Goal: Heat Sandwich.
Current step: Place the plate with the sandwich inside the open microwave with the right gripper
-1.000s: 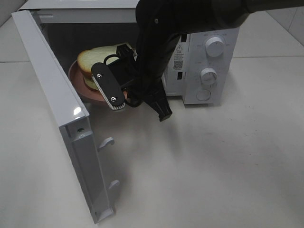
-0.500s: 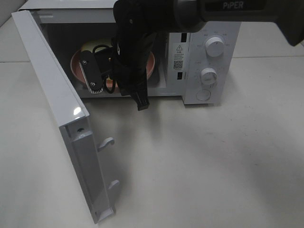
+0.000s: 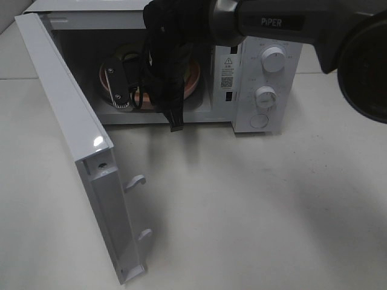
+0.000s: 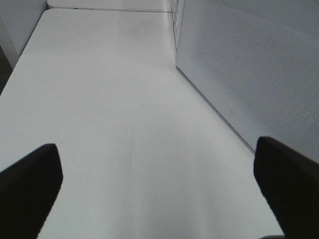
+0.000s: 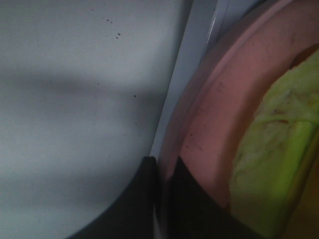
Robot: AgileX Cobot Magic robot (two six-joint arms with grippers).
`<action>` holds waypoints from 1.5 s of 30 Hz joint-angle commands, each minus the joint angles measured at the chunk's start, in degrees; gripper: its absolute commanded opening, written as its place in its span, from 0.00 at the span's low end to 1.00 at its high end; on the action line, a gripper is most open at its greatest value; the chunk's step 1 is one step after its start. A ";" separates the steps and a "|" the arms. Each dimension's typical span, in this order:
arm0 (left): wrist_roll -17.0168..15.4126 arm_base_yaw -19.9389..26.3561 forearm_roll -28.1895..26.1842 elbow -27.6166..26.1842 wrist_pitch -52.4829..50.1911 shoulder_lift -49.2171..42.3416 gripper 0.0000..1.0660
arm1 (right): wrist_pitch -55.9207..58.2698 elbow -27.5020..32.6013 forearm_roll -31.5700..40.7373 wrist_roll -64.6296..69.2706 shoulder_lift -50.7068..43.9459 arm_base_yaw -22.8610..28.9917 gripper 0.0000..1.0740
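Note:
The sandwich (image 5: 279, 149), showing pale bread and a yellow-green filling, lies on the round pink plate (image 5: 214, 124). My right gripper (image 5: 162, 199) is shut on that plate's rim. From the high camera, the plate (image 3: 192, 75) sits inside the open microwave (image 3: 266, 78), and my right arm (image 3: 175, 36) reaches into the cavity and hides the sandwich. My left gripper (image 4: 159, 194) hovers over bare table (image 4: 109, 99), open, with nothing between its fingers (image 4: 30, 189). The left arm is out of the high view.
The microwave door (image 3: 66, 121) stands swung open to the left, with its latch hooks (image 3: 136, 181) sticking out. Two dials (image 3: 273, 59) are on the right front panel. A white perforated panel (image 4: 249, 64) stands beside the left gripper.
The right arm has carried the plate with the sandwich from the microwave's mouth deeper into the cavity. Its gripper has stayed shut on the rim. The left gripper has stayed open.

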 commanded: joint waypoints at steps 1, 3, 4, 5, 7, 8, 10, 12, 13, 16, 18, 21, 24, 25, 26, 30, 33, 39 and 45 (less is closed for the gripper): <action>0.06 0.17 -0.29 0.06 -0.34 -1.32 0.95 | -1.26 -2.18 -0.92 0.46 1.03 -0.52 0.03; 0.11 0.17 -0.29 0.06 -0.34 -1.32 0.95 | -1.26 -2.41 -0.92 0.63 1.09 -1.03 0.03; 0.11 0.17 -0.29 0.06 -0.34 -1.32 0.95 | -1.78 -2.75 -0.40 0.92 1.55 -1.38 0.04; 0.11 0.17 -0.29 0.06 -0.34 -1.32 0.95 | -1.66 -3.09 -0.34 1.15 1.78 -1.66 0.04; 0.11 0.17 -0.29 0.06 -0.34 -1.32 0.95 | -1.60 -3.21 -0.34 1.38 2.06 -1.78 0.04; 0.11 0.17 -0.29 0.06 -0.34 -1.32 0.95 | -1.43 -3.32 -0.11 1.55 2.29 -1.83 0.04; 0.11 0.17 -0.29 0.06 -0.34 -1.32 0.95 | -1.49 -3.32 -0.11 1.55 2.58 -1.83 0.05; 0.11 0.17 -0.29 0.06 -0.34 -1.32 0.95 | -1.49 -3.32 0.17 1.49 2.92 -1.83 0.05; 0.11 0.17 -0.29 0.06 -0.34 -1.32 0.95 | -1.49 -3.32 0.29 1.49 2.92 -1.83 0.05; 0.11 0.17 -0.29 0.06 -0.34 -1.32 0.95 | -1.60 -3.32 0.74 1.43 3.09 -1.83 0.07; 0.11 0.17 -0.29 0.06 -0.34 -1.32 0.95 | -1.78 -3.32 0.69 1.32 3.09 -1.83 0.11; 0.11 0.17 -0.29 0.06 -0.34 -1.32 0.95 | -1.78 -3.32 0.69 1.32 3.09 -1.83 0.17; 0.11 0.17 -0.29 0.06 -0.34 -1.32 0.95 | -1.78 -3.32 1.49 1.32 3.09 -1.83 0.31; 0.11 0.17 -0.29 0.06 -0.34 -1.32 0.95 | -1.78 -3.32 1.83 1.38 3.09 -1.83 0.37; 0.11 0.17 -0.29 0.06 -0.34 -1.32 0.95 | -1.78 -3.32 1.83 1.55 3.09 -1.83 0.44; 0.11 0.17 -0.29 0.06 -0.34 -1.32 0.95 | -1.66 -3.32 2.52 3.15 3.04 -1.83 0.69; 0.11 0.17 -0.29 0.06 -0.34 -1.32 0.95 | -1.66 -3.32 2.86 3.78 2.69 -1.83 0.81; 0.11 0.17 -0.29 0.06 -0.34 -1.32 0.95 | -1.78 -3.32 2.86 4.76 1.60 -1.83 0.83; 0.11 0.17 -0.29 0.06 -0.34 -1.32 0.95 | -6.42 3.32 3.04 4.76 -2.52 -1.83 0.80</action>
